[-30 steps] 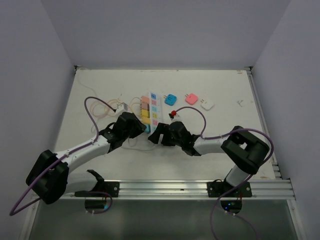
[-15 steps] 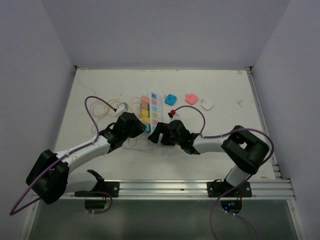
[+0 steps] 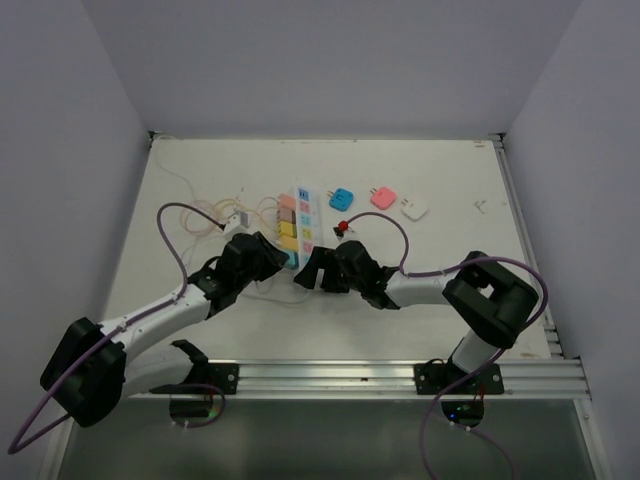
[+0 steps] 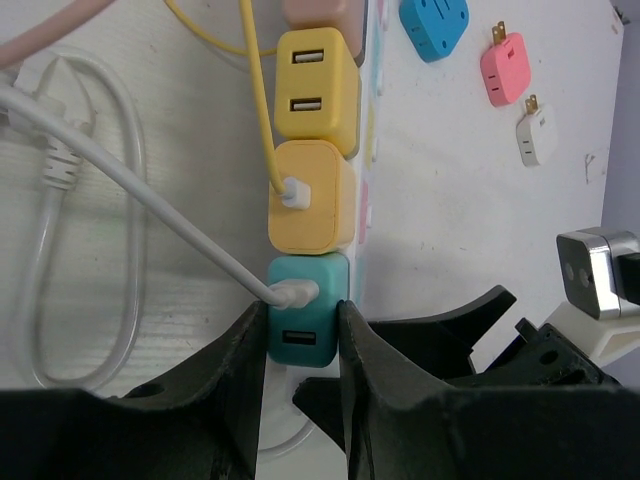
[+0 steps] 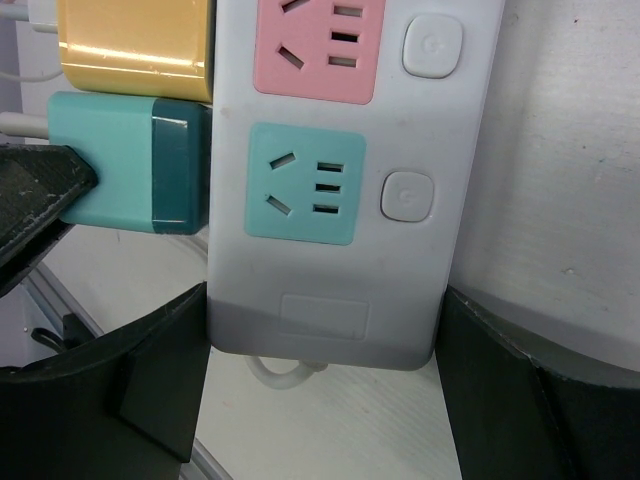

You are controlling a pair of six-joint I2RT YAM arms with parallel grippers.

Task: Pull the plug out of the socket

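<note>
In the right wrist view the socket [image 5: 345, 290] runs off the top edge.

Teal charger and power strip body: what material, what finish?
The teal charger looks like moulded plastic with a satin finish: soft highlights, rounded edges, and a darker teal band at the plug end. The power strip looks like hard white plastic, smooth and semi-gloss, with faint specks. Its outlet faces look like coloured plastic inserts.

Teal plug [image 4: 308, 322] against near end of flat white socket [image 5: 340, 270]
</note>
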